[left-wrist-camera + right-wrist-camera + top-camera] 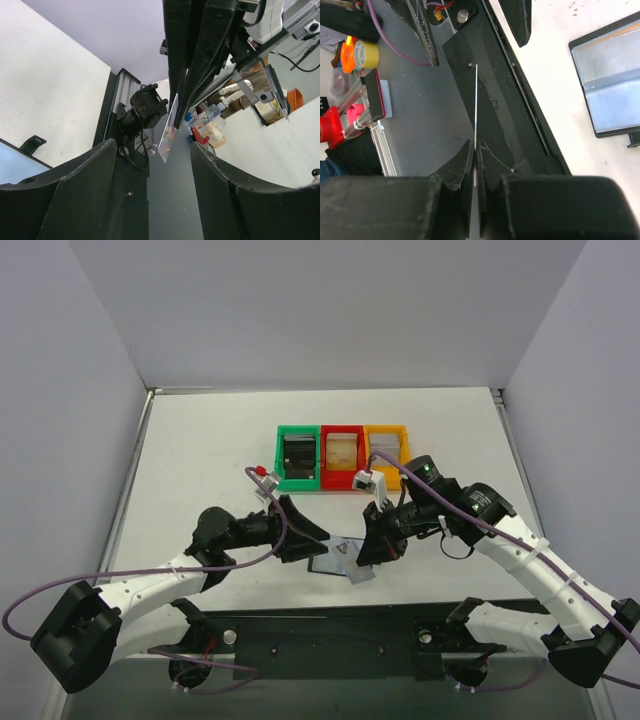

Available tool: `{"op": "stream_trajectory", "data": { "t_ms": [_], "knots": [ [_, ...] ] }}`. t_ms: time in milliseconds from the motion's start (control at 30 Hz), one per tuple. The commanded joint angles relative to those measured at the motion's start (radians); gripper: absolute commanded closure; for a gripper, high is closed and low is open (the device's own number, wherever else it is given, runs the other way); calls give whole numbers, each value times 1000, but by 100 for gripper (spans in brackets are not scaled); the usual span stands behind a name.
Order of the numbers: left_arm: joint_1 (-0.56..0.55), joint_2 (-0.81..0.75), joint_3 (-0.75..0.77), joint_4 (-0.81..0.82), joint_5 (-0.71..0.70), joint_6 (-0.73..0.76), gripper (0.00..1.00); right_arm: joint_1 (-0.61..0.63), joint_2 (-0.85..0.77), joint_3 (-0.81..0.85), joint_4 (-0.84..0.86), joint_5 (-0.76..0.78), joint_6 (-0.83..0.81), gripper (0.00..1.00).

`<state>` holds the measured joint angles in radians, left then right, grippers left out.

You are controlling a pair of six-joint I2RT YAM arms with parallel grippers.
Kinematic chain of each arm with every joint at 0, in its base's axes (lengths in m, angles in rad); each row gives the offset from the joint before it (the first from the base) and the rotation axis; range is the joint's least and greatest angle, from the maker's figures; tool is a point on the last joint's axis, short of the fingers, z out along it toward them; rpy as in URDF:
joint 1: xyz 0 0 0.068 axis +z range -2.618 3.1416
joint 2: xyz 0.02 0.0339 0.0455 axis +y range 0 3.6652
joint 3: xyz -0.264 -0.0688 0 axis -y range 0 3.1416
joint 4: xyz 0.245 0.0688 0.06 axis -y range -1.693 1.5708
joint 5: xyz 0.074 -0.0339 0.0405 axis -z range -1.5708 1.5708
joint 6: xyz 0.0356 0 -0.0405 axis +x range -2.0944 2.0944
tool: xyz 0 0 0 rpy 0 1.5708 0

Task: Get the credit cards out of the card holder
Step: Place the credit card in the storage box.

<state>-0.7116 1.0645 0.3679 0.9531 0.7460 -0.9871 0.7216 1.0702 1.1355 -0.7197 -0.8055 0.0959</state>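
The card holder [328, 563] lies open on the table between the two arms, and the right wrist view shows its grey-blue inner pockets [610, 80]. My right gripper [372, 545] [476, 145] is shut on a thin credit card [476, 110], held edge-on above the table. That card [345, 546] hangs high above the table and appears edge-on in the left wrist view [170, 130]. My left gripper [316, 538] [152, 145] is open and empty, just left of the holder.
Three small bins stand in a row at the back: green [280, 455], red [343, 428] and yellow [388, 427], each with a stack inside. The black base plate [330, 635] runs along the near edge. White walls enclose the table.
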Motion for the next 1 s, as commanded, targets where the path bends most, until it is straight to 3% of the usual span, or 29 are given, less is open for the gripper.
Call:
{"op": "stream_trajectory", "data": {
  "t_ms": [0,133,300,433,600,767,967],
  "knots": [
    [-3,11,71,59,84,31,31,4,5,3,-21,-93,-19,100],
    [-26,34,115,-65,96,77,38,7,11,1,-21,-112,-21,100],
    [-94,55,157,-102,108,123,40,12,22,-2,-24,-116,-22,100],
    [-117,66,170,-137,118,156,56,12,17,6,-26,-100,-22,100],
    [-117,61,158,-137,124,156,68,13,22,3,-32,-95,-27,100],
    [-117,55,161,-157,122,168,88,12,23,4,-38,-92,-32,100],
    [-118,78,175,-154,113,157,100,13,39,18,-67,-78,-50,100]
  ]
}}
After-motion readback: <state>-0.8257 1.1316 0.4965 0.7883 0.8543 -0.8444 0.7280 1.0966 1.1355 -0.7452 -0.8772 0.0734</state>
